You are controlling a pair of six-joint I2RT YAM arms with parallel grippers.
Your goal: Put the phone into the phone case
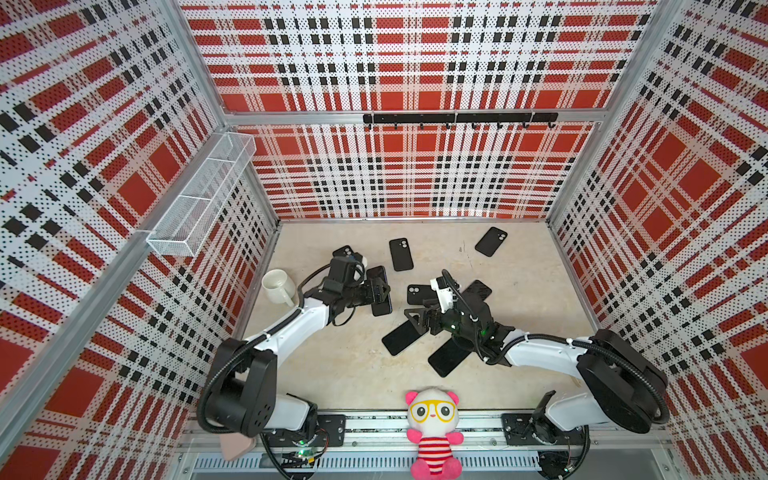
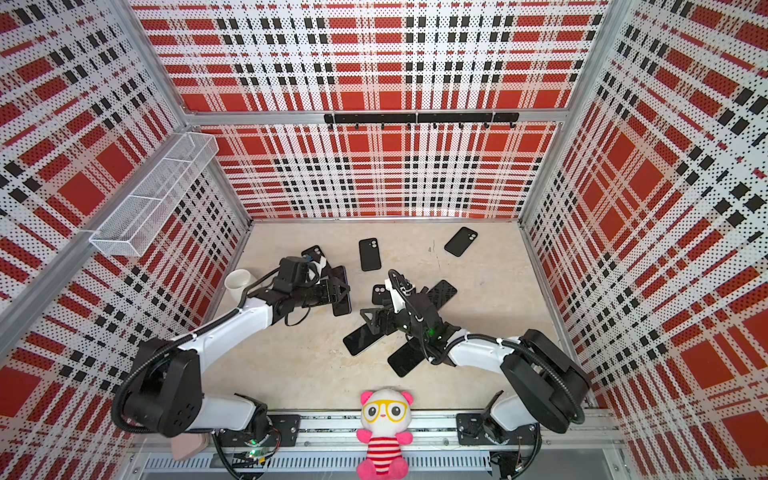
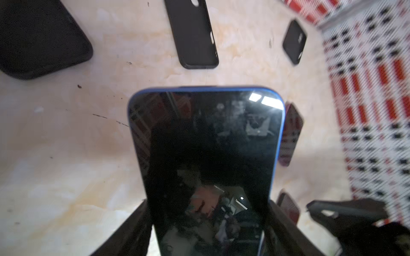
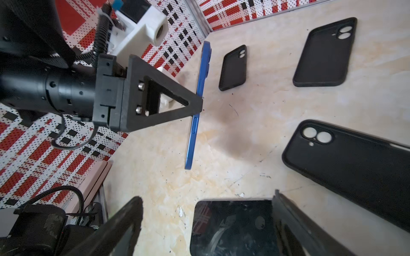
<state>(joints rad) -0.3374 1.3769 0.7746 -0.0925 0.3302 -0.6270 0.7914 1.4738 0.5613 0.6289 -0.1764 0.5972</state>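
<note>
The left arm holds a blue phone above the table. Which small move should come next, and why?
Probably carry the blue-edged phone, gripped between the left fingers, over the empty matte black case lying open side up nearby; the phone hangs off the table, uncased.

You're in a robot lab test cell, perforated plaid-printed walls (image 1: 415,62) on an aluminium frame (image 1: 291,118), your left arm (image 1: 286,328) and right arm (image 1: 540,349) bolted to a front rail (image 1: 374,426), hook rack (image 1: 457,118), wire mesh basket (image 1: 199,195), plush toy (image 1: 434,432).

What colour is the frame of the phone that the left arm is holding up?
The phone has a blue frame, clearest in the right wrist view.
</note>
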